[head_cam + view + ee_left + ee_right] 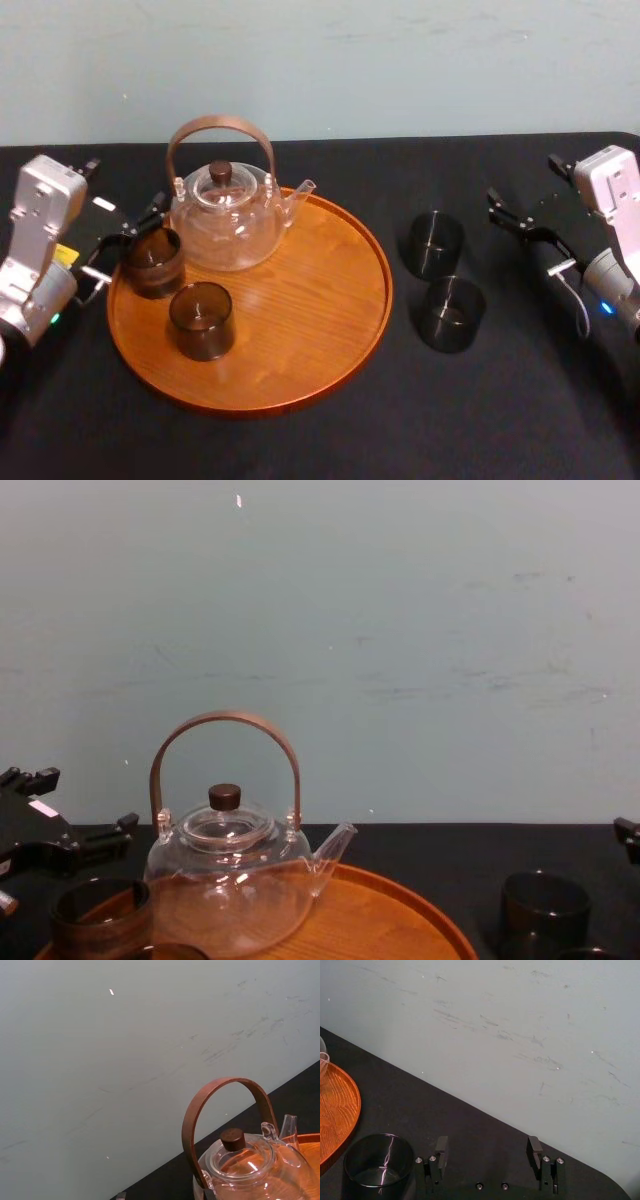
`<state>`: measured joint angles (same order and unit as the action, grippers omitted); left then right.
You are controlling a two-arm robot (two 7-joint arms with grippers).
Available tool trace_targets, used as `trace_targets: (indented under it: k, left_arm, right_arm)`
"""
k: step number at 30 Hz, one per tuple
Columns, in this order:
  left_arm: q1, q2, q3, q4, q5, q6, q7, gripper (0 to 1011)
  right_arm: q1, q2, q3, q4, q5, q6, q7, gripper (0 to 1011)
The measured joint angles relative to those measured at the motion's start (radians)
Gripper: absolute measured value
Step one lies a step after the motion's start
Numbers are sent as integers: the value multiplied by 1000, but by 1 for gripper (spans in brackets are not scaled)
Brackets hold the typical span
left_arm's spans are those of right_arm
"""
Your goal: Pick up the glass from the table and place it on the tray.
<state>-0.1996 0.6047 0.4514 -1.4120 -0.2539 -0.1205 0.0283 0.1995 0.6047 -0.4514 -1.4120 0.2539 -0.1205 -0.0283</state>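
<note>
Left gripper (128, 240): fingers spread, empty, at left rim of round grained-wood tray (330, 330), just beside smoky cylindrical glass (152, 262) standing upright on it, mouth up; contact unclear. Right gripper (487, 1145): fingers apart, empty, close to rear glass (433, 243) and front glass (452, 313), both upright on black table (300, 440).

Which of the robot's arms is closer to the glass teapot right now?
Left. The left gripper sits at the tray's left rim, close beside the teapot. The right gripper hangs far off, beyond the two glasses on the table.
</note>
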Motion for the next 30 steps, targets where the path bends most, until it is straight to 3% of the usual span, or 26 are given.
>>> trace_targets:
  k: [23,30]
  left_arm:
    - [0,0,0,0,0,0,0,1001]
    - [0,0,0,0,0,0,0,1001]
  right_arm:
    - [0,0,0,0,0,0,0,1002]
    - [-5,-11,20,0,0,3,23,1002]
